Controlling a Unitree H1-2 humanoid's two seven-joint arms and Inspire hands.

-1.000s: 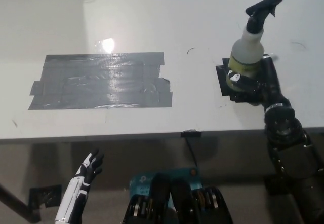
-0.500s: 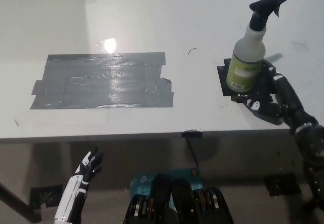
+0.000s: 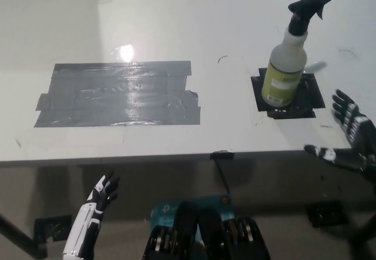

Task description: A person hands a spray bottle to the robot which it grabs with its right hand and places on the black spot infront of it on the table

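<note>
White desk (image 3: 176, 13) fills most of the head view, its near edge running across the lower part; glare spot toward the back left.

Left to right:

- Left hand (image 3: 103, 193), white, hangs below the desk edge at lower left, at rest. Fingers apart, holding nothing.
- Grey tape patch (image 3: 117, 93), large, lies flat on the desk left of centre. Not involved in the task, as far as I can judge.
- Small dark clip or tab (image 3: 221, 153) at the desk's near edge, centre. Cannot tell what it is.
- Spray bottle (image 3: 285, 69) stands upright on the black spot (image 3: 312, 95), base inside the square, black trigger head pointing right. Nothing touches it.
- Right hand (image 3: 351, 136), black, at the right margin, beside the desk's near edge and apart from the bottle. Fingers spread wide, empty.

Progress judgement: handover and placement look complete, since the bottle stands free on the mark and the right hand is clear of it. No person in view. What is left, at most, is bringing the right arm to rest. Bottle looks stable; no lean visible.
</note>
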